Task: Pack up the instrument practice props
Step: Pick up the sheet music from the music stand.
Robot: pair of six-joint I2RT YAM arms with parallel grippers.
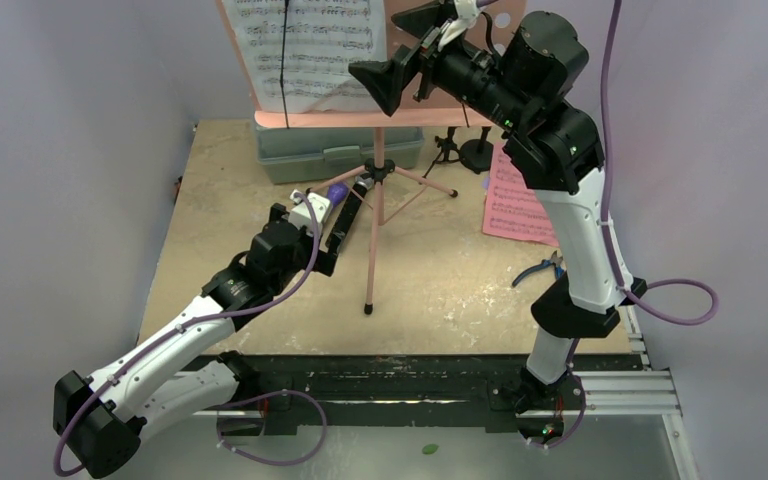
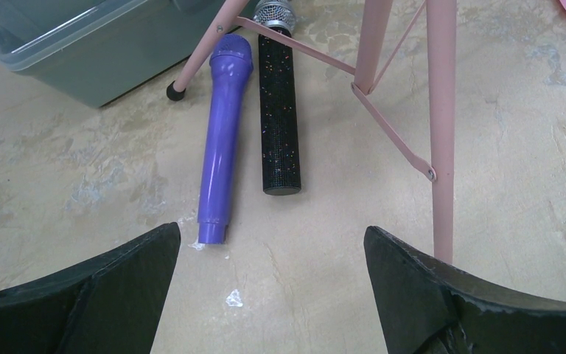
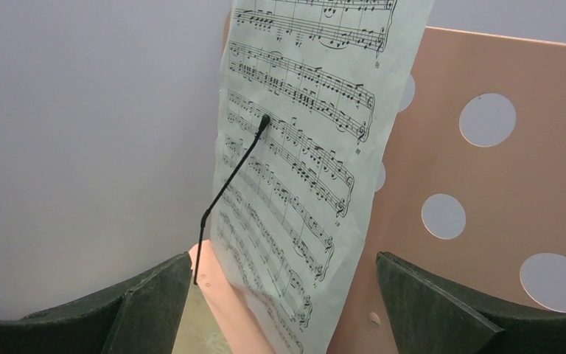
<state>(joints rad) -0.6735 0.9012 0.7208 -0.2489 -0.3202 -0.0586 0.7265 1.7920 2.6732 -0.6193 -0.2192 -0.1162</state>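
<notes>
The pink tripod (image 1: 374, 240) is stood upright mid-counter (image 1: 440, 290), its post vertical. One leg is splayed toward the near edge and the others toward the grey-green case (image 1: 335, 150) behind it. On its perforated pink tray (image 3: 501, 177) a white sheet-music page (image 3: 295, 147) is propped upright, staves running across, with a thin black clip arm (image 3: 228, 184) laid against it.

Just left of the tripod's hub the purple microphone (image 2: 221, 140) and the black silver-headed microphone (image 2: 278, 110) are laid flat side by side. Their long axes are nearly parallel, heads pointed toward the case, butt ends toward the left end effector (image 2: 271, 243). That end effector is held low on the near side of them, spread wide and empty. The black microphone's head is tucked under a tripod brace. Bare counter is left between the butt ends and the fingers, while one tripod leg is seen close beside one finger.

The right end effector (image 3: 284, 262) is raised to tray height, released, with nothing gripped, and aimed at the page's lower part.

Right of the tripod a red sheet-music page (image 1: 515, 200) is laid flat, with small black mic mounts (image 1: 477, 155) behind it.

The microphones are shown whole only in the left wrist view; from above the purple one is largely hidden by the left arm. The mounts are seen only from above
</notes>
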